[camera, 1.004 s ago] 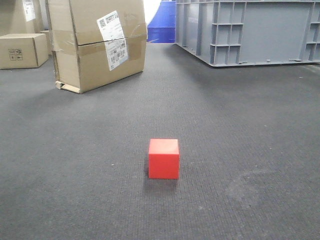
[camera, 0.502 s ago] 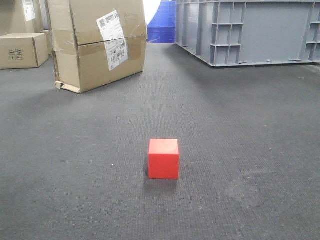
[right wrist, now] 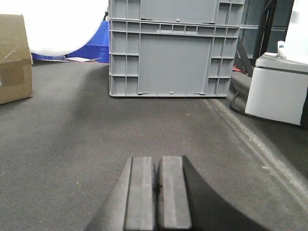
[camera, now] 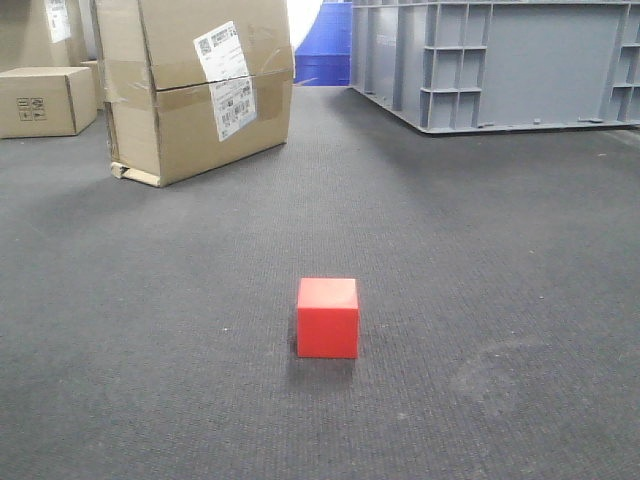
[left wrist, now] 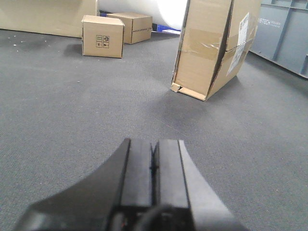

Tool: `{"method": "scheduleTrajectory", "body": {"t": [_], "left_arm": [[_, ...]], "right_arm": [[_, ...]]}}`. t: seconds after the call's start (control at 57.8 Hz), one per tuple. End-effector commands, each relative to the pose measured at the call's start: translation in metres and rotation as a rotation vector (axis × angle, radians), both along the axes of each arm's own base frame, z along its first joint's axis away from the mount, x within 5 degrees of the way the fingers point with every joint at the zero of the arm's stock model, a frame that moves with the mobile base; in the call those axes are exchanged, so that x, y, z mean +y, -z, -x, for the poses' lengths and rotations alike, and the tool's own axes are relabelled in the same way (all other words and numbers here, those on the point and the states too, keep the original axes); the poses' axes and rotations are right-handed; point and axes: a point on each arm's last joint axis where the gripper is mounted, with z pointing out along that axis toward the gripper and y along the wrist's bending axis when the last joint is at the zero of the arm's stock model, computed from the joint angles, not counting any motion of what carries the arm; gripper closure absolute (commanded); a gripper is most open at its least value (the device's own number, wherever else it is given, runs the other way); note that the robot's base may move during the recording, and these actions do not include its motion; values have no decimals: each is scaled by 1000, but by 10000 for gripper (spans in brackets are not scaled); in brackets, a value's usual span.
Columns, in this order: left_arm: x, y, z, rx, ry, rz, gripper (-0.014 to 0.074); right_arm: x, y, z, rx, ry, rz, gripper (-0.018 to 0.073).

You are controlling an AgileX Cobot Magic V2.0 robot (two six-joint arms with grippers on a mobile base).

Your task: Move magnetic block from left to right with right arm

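Observation:
The magnetic block point(camera: 327, 317), a small red cube, rests alone on the dark grey carpet in the front view, near the middle of the floor. Neither arm shows in that view. In the left wrist view my left gripper point(left wrist: 153, 144) is shut, its two black fingers pressed together with nothing between them, low over the carpet. The right wrist view shows my right gripper point(right wrist: 157, 161) shut and empty as well, pointing toward a grey crate. The block appears in neither wrist view.
A tall cardboard box point(camera: 195, 85) stands at the back left, with a smaller box point(camera: 45, 100) further left. A grey plastic crate point(camera: 495, 62) fills the back right. A blue bin point(camera: 322, 45) sits behind. A white unit point(right wrist: 279, 86) stands right of the right gripper.

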Motion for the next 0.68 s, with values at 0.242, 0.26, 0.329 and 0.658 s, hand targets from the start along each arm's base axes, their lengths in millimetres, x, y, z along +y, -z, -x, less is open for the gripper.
{"method": "scheduleTrajectory", "body": {"t": [0.242, 0.26, 0.329, 0.658], "left_arm": [[1, -5, 0, -80, -11, 16, 722], [1, -5, 0, -80, -11, 16, 722], [1, -5, 0, -80, -11, 16, 722], [1, -5, 0, -80, -11, 16, 722]], "right_arm": [[0, -8, 2, -96, 1, 12, 504], [0, -8, 2, -96, 1, 12, 504], [0, -8, 2, -96, 1, 12, 504], [0, -8, 2, -96, 1, 12, 504]]}}
